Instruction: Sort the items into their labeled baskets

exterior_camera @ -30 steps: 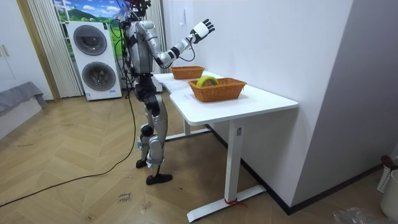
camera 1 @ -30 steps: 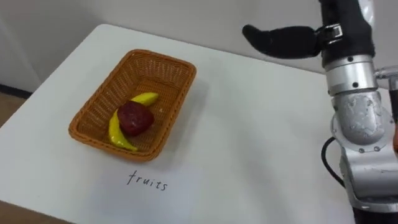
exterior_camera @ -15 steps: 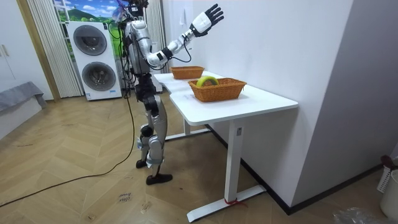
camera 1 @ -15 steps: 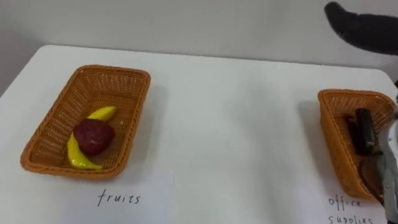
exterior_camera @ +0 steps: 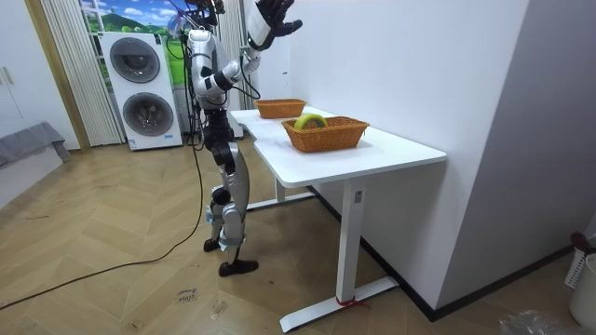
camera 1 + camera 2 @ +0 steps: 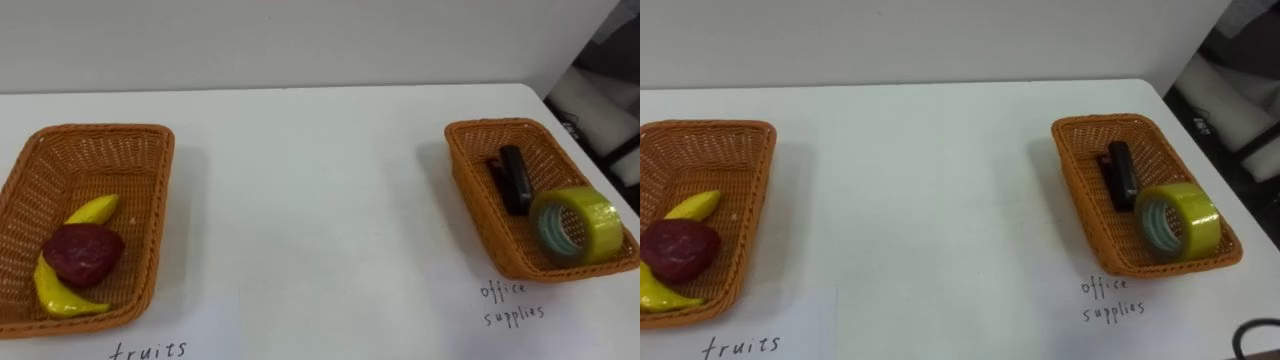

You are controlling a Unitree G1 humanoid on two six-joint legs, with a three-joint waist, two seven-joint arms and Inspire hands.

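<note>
White worktop (image 6: 320, 220) carries the fruit basket (image 6: 100, 130), which holds a banana (image 6: 60, 297) and a dark red fruit (image 6: 82, 252). Well to its right, the office-supplies basket (image 6: 470, 190) holds a black stapler (image 6: 515, 178) and a yellow-green tape roll (image 6: 598, 215). Standing at the worktop's edge, the robot has its right hand (image 5: 268, 19) raised high, fingers loosely spread and empty.
</note>
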